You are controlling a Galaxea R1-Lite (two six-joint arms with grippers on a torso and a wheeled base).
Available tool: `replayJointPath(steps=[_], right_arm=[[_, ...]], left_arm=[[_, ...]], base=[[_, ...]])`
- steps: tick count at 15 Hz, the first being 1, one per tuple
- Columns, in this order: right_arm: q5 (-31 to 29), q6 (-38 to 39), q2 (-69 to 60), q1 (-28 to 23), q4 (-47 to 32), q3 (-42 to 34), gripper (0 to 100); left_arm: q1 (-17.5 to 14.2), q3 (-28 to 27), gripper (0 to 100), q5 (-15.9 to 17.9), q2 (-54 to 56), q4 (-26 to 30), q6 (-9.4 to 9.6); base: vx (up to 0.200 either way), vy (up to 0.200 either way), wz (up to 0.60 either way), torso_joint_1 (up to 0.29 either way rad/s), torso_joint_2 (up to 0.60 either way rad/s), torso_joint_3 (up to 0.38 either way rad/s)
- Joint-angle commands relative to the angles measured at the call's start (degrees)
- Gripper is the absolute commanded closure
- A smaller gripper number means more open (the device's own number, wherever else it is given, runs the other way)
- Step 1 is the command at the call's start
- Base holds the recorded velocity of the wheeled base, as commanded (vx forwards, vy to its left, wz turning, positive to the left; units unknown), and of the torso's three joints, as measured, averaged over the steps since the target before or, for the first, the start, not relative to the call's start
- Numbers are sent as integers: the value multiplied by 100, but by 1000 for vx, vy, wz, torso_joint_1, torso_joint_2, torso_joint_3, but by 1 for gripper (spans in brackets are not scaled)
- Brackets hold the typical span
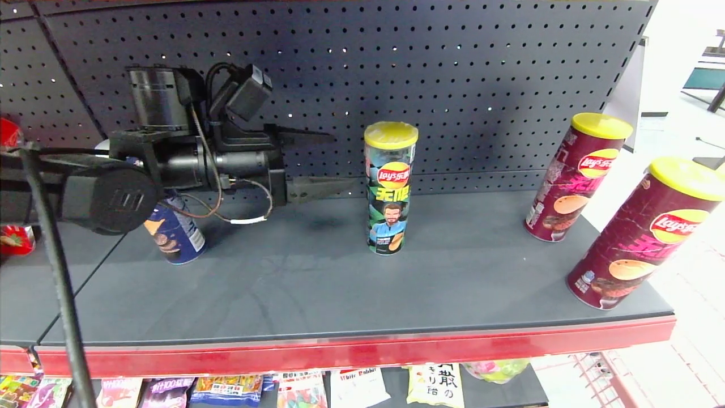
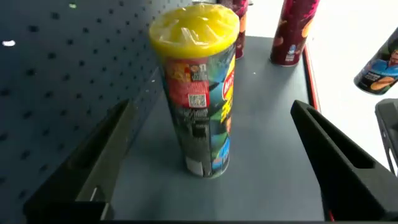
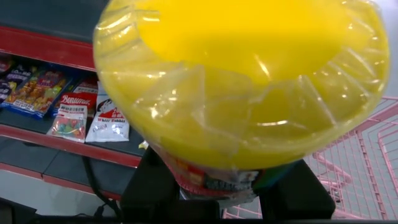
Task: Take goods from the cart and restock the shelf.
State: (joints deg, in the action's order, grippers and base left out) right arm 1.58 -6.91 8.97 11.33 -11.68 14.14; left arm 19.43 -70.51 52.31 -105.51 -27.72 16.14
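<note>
We are seeing the green can (image 1: 389, 190) standing upright with its yellow lid on top, in the middle of the shelf (image 1: 283, 294), close to the pegboard (image 1: 453, 68) behind it. The left end effector (image 1: 341, 160) is hanging just to the left of the green can, lying sideways, with its two fingers spread wide and pointing at the can; the fingers are not touching it and are holding nothing. To the left of the green can, behind this arm, a blue can (image 1: 175, 235) is standing on the same shelf. To the right of the green can, well apart, one maroon can (image 1: 578, 175) is standing near the pegboard, and another maroon can (image 1: 643, 235) is standing still farther right, nearer to the red front edge. The right end effector (image 3: 221, 193) is gripping a second can (image 3: 242, 81) by its body, under its yellow lid, with the dark fingers pressing on both sides. Behind this second can we are seeing snack bags (image 3: 74, 106) on a lower shelf and the pink wire cart (image 3: 367, 174).
</note>
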Motion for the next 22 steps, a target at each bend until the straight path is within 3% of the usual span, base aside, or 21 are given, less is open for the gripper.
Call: replayJointPath(steps=[1,6,11,20,22], right_arm=[[-9,-3,17,1,-1,1,100],[-18,-3,17,1,-10,-8,100],[-18,-3,34,1,-10,-61,100],[-18,6,52,1,-10,-78,100],[-18,6,52,1,-10,-87,100]], left_arm=[[105,-218,0,34,-365,4,-14],[149,-938,0,69,-919,118,-23],[307,-1764,0,166,-1323,663,-23],[597,-2828,0,166,-1903,1313,-76],[650,-2845,0,166,-1930,1340,-102]], base=[[0,0,0,0,0,0],[0,0,0,0,0,0],[0,0,0,0,0,0],[0,0,0,0,0,0],[0,0,0,0,0,0]])
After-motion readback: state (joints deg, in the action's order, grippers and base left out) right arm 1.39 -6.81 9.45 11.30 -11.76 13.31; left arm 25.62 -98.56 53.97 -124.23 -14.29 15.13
